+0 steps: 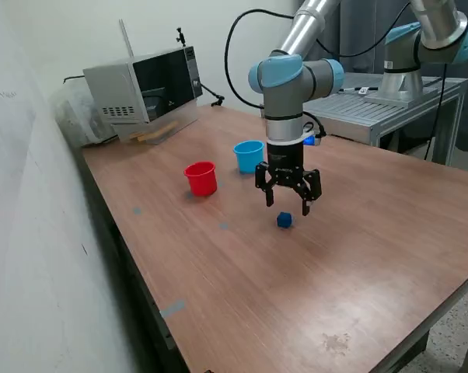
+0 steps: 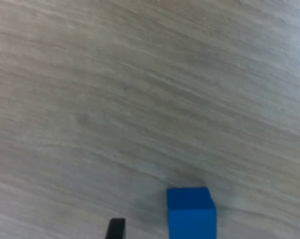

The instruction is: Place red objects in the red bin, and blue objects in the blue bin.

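wood table (image 1: 358,256): open gripper (image 1: 288,204) over blue cube (image 1: 284,221).

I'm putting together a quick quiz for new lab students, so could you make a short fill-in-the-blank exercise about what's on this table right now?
1. The hand hangs open above a small ____ cube on the wooden table.
2. The two cups stand upright; the red cup is toward the exterior view's ____ of the blue cup.
3. The cube lies ____ both cups, on the bare tabletop.
4. The grey box at the far end of the table is a ____.

Missing words: blue; left; outside; microwave
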Motion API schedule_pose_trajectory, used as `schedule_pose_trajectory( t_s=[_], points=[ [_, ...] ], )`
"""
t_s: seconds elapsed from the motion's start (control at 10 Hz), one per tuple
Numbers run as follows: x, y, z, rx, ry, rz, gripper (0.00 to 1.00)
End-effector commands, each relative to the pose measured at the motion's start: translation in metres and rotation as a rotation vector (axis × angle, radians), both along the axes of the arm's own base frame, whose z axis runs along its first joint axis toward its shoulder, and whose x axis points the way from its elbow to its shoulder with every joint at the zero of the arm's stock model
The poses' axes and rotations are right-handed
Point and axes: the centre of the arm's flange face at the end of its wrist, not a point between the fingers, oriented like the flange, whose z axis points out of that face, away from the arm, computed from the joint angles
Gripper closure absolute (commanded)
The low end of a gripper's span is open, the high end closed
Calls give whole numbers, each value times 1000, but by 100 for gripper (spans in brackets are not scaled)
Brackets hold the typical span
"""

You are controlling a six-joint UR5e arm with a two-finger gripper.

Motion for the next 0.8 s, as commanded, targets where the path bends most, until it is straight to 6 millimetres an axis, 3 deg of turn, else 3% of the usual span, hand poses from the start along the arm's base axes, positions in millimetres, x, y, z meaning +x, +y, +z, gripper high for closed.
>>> schedule_pose_trajectory(
  t_s=[0.0, 0.7],
  points=[
    [1, 1, -2, -1, -1, 7, 0],
    [0, -1, 0, -33, 10, 20, 0]
  ],
)
